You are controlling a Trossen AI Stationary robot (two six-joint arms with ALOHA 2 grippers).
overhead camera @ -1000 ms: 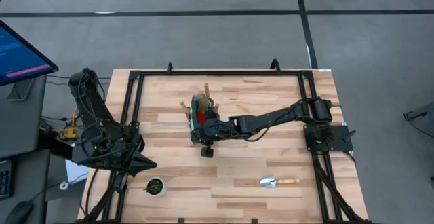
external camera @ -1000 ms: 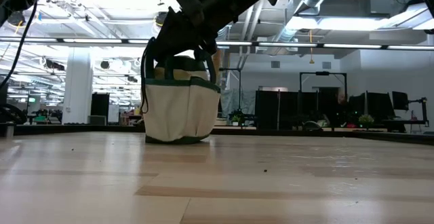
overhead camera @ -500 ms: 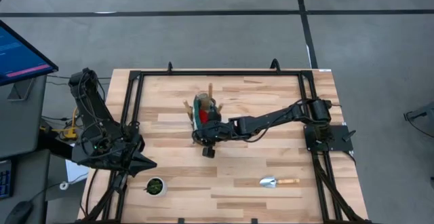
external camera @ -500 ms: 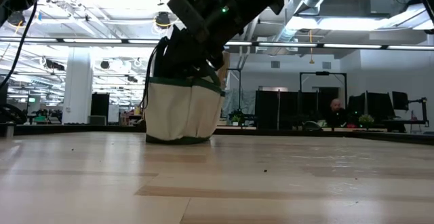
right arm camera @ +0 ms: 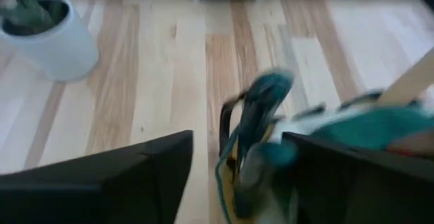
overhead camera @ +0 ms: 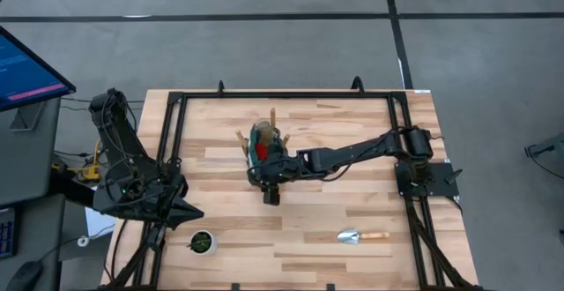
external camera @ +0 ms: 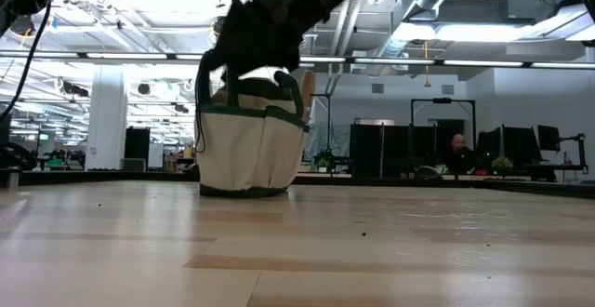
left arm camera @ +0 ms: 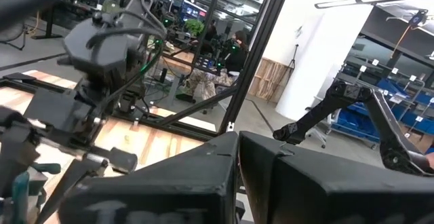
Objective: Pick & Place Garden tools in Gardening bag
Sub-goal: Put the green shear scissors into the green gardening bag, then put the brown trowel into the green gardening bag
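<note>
Right gripper fingers spread over soft oval fabric gardening bag, wooden-handled trowel on plank table, left gripper closed and empty.

No text, label, brand, number or sign can be read anywhere; the monitor beside the table shows a blue screen with a pink band, its lettering too small to make out; the gardening bag carries no legible marking.
</note>
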